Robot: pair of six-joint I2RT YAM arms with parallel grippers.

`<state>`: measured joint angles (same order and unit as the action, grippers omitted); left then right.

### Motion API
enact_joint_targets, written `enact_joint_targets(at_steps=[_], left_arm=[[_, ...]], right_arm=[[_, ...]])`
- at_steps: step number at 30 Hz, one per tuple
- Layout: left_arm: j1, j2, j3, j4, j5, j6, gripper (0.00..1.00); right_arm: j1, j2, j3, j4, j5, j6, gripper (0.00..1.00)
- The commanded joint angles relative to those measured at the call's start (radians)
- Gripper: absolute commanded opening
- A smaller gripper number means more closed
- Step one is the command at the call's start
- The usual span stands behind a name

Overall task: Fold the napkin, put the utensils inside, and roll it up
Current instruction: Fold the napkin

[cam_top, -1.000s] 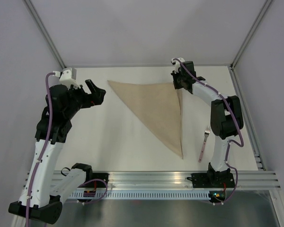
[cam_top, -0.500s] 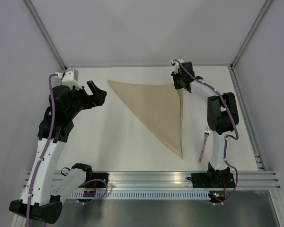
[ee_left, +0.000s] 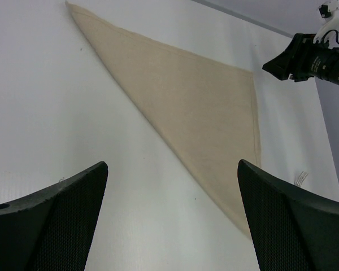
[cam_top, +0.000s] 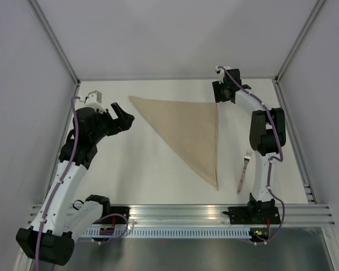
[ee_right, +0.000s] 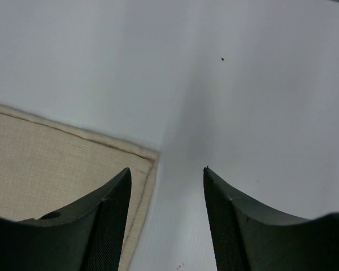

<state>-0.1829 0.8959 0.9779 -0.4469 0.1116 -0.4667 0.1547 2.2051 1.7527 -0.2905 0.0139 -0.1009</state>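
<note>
The tan napkin (cam_top: 189,127) lies flat on the white table, folded into a triangle with its long point toward the near edge. My right gripper (cam_top: 220,97) hovers just beyond the napkin's far right corner, open. In the right wrist view that corner (ee_right: 73,164) lies beside the left finger, and both napkin and bare table show between the fingertips of the gripper (ee_right: 166,169). My left gripper (cam_top: 123,116) stands wide open and holds nothing, left of the napkin's far left corner; its wrist view shows the napkin (ee_left: 186,96) ahead of the gripper (ee_left: 172,164). The pink-handled fork (cam_top: 243,172) lies right of the napkin.
The right arm's upright links (cam_top: 265,135) stand between the napkin's right edge and the table's right rail (cam_top: 296,141). An aluminium rail (cam_top: 181,212) runs along the near edge. Grey walls enclose the table on three sides.
My right gripper has opened, let go of the napkin's far right corner and drawn slightly right and back. The corner now lies flat. The left arm has shifted a little to the right.
</note>
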Motion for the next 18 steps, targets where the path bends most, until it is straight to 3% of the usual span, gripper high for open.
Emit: enact_joint_targets(at_steps=[1, 9, 18], left_arm=[[-0.001, 0.031, -0.086, 0.140, 0.057, -0.113, 0.99], [-0.026, 0.188, -0.196, 0.350, 0.024, -0.179, 0.95], [-0.047, 0.360, -0.301, 0.585, -0.026, -0.277, 0.91]], right_arm=[[-0.015, -0.090, -0.011, -0.107, -0.009, -0.003, 0.60], [-0.104, -0.404, -0.310, -0.277, -0.112, -0.031, 0.58], [-0.144, -0.749, -0.645, -0.463, -0.080, -0.094, 0.58]])
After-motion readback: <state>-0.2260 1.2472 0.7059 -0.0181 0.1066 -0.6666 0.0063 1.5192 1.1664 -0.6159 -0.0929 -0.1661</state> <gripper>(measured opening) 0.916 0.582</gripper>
